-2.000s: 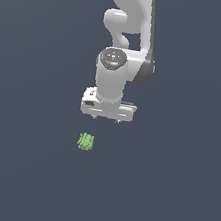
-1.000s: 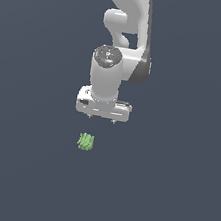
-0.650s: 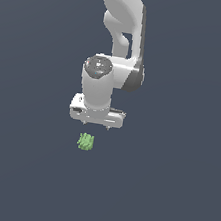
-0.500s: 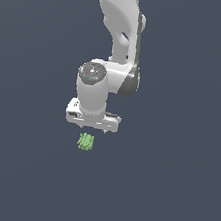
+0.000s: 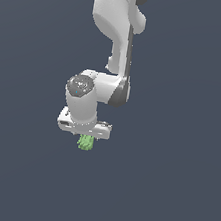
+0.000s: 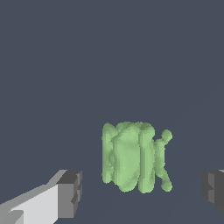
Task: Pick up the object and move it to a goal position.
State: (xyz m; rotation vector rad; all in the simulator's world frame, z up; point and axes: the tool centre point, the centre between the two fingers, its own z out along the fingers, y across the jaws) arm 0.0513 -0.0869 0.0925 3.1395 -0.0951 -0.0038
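Down from well above two seconds ago, the white robot gripper point(image 5: 85, 134) now sits right over the small light-green ridged blob point(image 5: 85, 142), which has not shifted on the dark grey surface point(image 5: 170, 193). From the wrist, the blob point(image 6: 133, 157) lies between wide-spread grey fingertips point(image 6: 70, 194), untouched. Approach looks nearly finished; closing, lifting and carrying remain.

Smooth, glossy white plastic-looking shell on the arm point(image 5: 114, 22). The claw point(image 6: 140, 192) shows white bodywork with matt dark-grey pads point(image 6: 70, 194). The object point(image 6: 133, 157) looks waxy, light green, lumpy and ridged. Table point(image 5: 170, 193) reads flat, matt slate-grey.
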